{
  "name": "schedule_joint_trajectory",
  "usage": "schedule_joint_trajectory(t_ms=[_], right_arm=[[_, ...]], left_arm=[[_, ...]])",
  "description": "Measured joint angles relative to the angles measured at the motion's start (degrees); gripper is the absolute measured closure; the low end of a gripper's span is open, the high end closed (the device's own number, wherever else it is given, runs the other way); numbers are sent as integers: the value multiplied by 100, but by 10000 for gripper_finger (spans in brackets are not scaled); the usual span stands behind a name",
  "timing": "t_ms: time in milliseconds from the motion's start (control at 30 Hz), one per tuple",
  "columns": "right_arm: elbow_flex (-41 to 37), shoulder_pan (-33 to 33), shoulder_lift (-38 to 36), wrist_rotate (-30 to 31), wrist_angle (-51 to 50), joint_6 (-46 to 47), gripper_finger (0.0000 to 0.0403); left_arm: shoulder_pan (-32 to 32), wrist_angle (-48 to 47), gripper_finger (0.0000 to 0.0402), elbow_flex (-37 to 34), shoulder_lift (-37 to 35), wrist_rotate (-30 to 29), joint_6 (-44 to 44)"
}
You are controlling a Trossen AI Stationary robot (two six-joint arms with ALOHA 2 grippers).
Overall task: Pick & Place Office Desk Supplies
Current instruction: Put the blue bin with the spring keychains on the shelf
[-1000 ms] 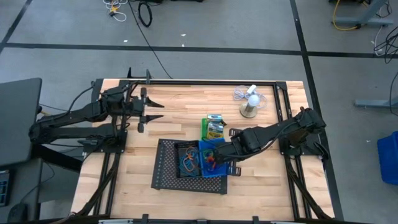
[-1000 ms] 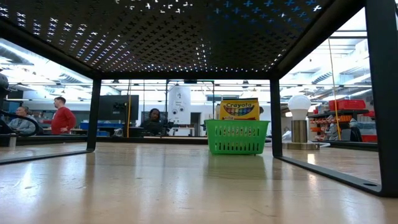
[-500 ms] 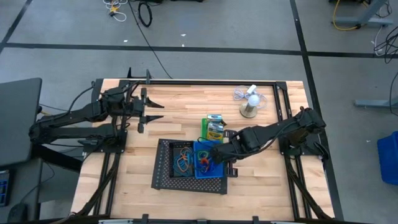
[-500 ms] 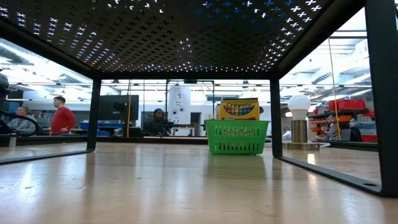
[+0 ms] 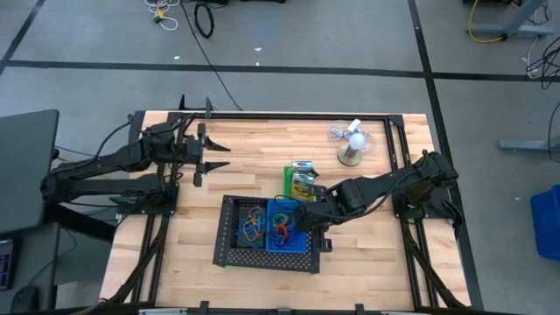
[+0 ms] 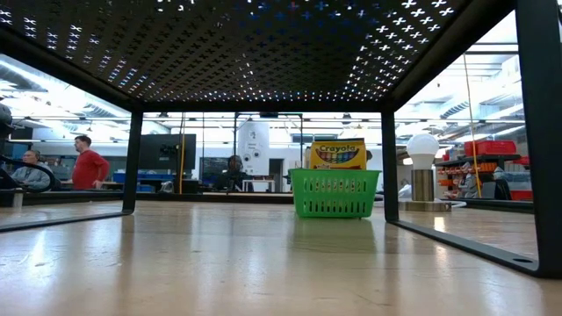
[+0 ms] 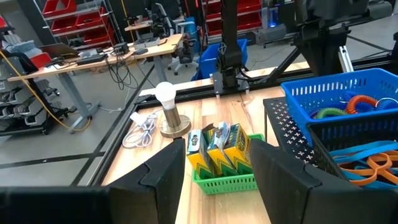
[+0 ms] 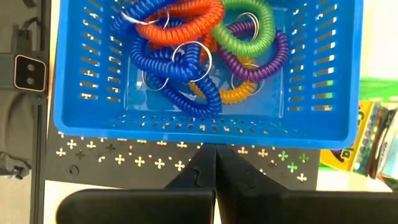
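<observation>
One white lamp (image 5: 352,145), green bin (image 5: 300,182) nearby

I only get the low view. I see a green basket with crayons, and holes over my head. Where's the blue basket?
Observer: The blue bin sits on top of the black mesh tray, the thing with holes above you, toward its right side.
Operator: What's inside it?
Observer: A tangle of coiled loops: orange, blue, green, purple and yellow.
Operator: Is a robot hand grabbing it?
Observer: No. The right gripper is shut, its tips at the bin's outer wall with nothing between them. The left gripper waits open at the table's far left.
</observation>
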Motion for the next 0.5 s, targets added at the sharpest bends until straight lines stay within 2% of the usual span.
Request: schedule_joint_trajectory(t_ms=[500], right_arm=[[0,-192,213,-335,424,-624,403]], left_arm=[[0,4,214,0,0,7,17]])
